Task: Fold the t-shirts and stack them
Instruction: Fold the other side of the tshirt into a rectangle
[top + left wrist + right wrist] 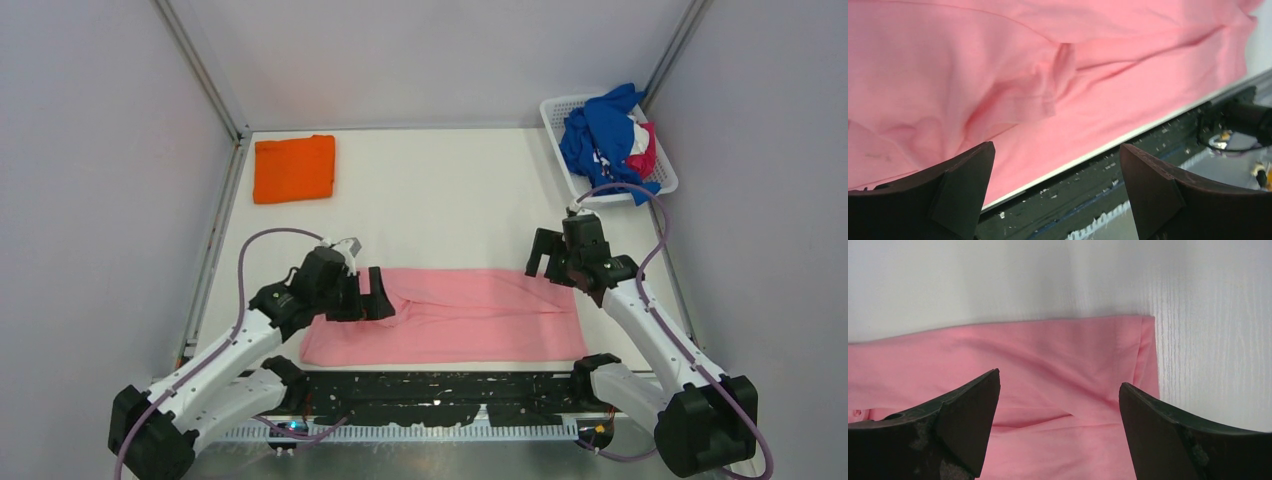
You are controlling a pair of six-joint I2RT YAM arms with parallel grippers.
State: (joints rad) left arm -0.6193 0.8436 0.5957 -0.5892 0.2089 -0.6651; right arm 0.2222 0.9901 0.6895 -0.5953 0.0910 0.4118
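Observation:
A light pink t-shirt (450,315) lies as a long flat strip near the table's front edge, creased at its left end. My left gripper (380,295) hovers open over that left end; its wrist view shows pink cloth (998,60) and nothing between the fingers (1056,146). My right gripper (545,265) hangs open above the shirt's far right corner (1143,335), its fingers (1059,378) apart and holding nothing. A folded orange t-shirt (293,168) rests at the back left. Blue (595,135), magenta (643,150) and white (632,130) t-shirts are heaped in the basket.
The white slatted basket (556,110) stands in the back right corner. Grey walls enclose the white table (440,190) on three sides. A black strip (430,390) runs along the near edge, just below the pink shirt, between the arm bases.

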